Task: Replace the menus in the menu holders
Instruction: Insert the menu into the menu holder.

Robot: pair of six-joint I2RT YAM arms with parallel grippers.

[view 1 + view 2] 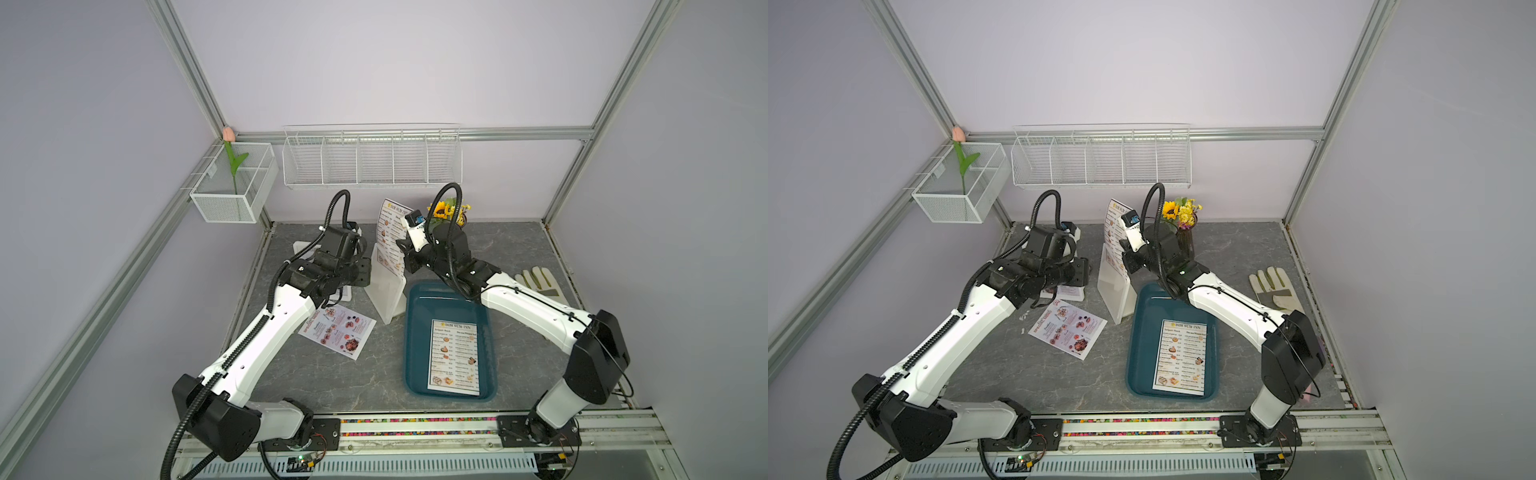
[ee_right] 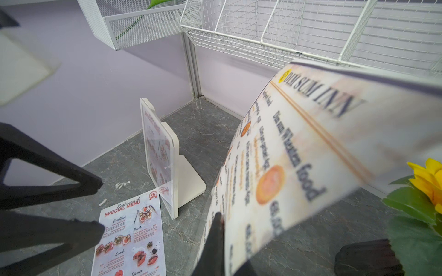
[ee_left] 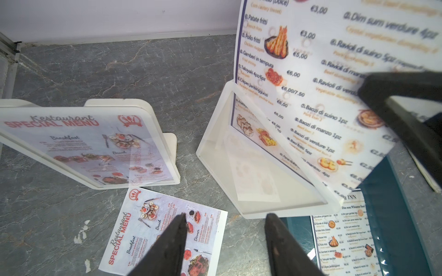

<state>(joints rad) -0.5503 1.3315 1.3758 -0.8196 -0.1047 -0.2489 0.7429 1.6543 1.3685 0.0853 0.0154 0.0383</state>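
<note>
Right wrist view: right claw [image 2: 222, 223] clamps shut on the Dim Sum menu [image 2: 299, 155], whose lower end, below the claw, sits in the holder [image 3: 251, 179]. Left claw [image 3: 226, 216], half open and empty, hangs above the special menu [image 3: 134, 229]. Seemingly inserting; next, set it more upright.

- Both top views: set high and far over the front rail [image 1: 415, 426], looking down and toward the back wall [image 1: 374, 83]; the whole table [image 1: 519, 257] is in frame.
- Left wrist view: close, looking down past its own fingers [image 3: 169, 246] at the loose SPECIAL MENU sheet [image 3: 146, 234].
- Right wrist view: close, facing the back left corner [image 2: 197, 95] across the DIM SUM INN menu [image 2: 311, 155].
- All four views share the loose sheet.
</note>
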